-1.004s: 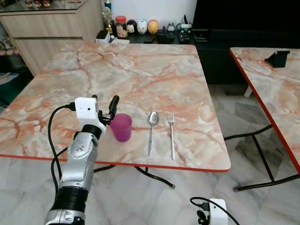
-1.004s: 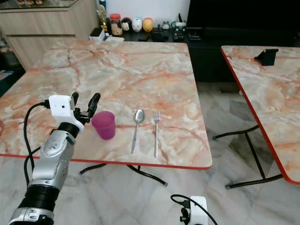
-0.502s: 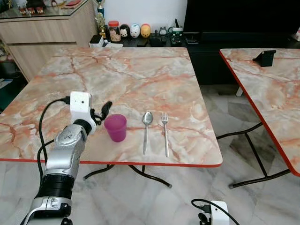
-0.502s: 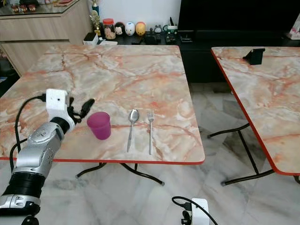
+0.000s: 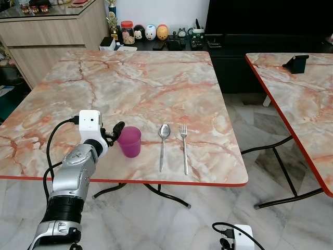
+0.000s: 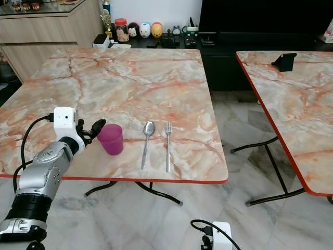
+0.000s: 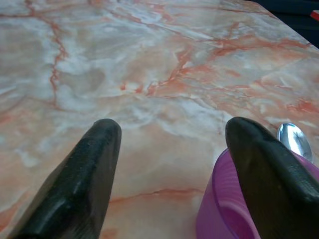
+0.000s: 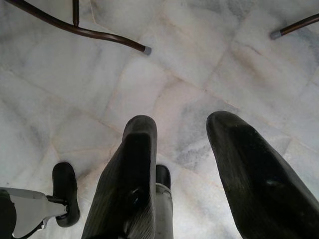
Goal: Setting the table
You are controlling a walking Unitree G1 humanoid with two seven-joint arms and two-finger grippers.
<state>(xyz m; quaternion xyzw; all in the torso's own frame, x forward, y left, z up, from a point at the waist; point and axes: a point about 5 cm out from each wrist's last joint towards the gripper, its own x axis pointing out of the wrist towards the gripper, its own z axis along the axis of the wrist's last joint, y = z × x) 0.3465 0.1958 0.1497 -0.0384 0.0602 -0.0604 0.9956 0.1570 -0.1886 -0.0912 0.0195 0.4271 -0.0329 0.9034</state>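
So the table (image 5: 156,78) is a square slab with a glossy marble look, cream and grey with orange veins all over, and a thin red band running round the edge. It sits on thin dark curved metal legs over a pale marble tile floor (image 5: 218,208).

Near the front edge there's a small purple cup (image 5: 129,141), translucent plastic, round and slightly tapered, standing upright. Just to its right lies a shiny metal spoon (image 5: 163,144), then a fork (image 5: 183,147) beside it, both with handles pointing toward the robot and lying roughly parallel, a little gap between them.

The left gripper (image 5: 112,131) is over the table right next to the cup on its left side. Its black fingers are spread apart with nothing between them; in the left wrist view one finger (image 7: 264,174) overlaps the cup rim, though I can't tell if it's actually touching. The silver arm reaches in over the front edge.

The right gripper (image 8: 182,169) hangs well above the floor, fingers parted, nothing in them.

Loads of bare tabletop behind and to the left of the cup. A second table (image 5: 302,99) with the same top stands off to the right, with an open strip of floor between the two.
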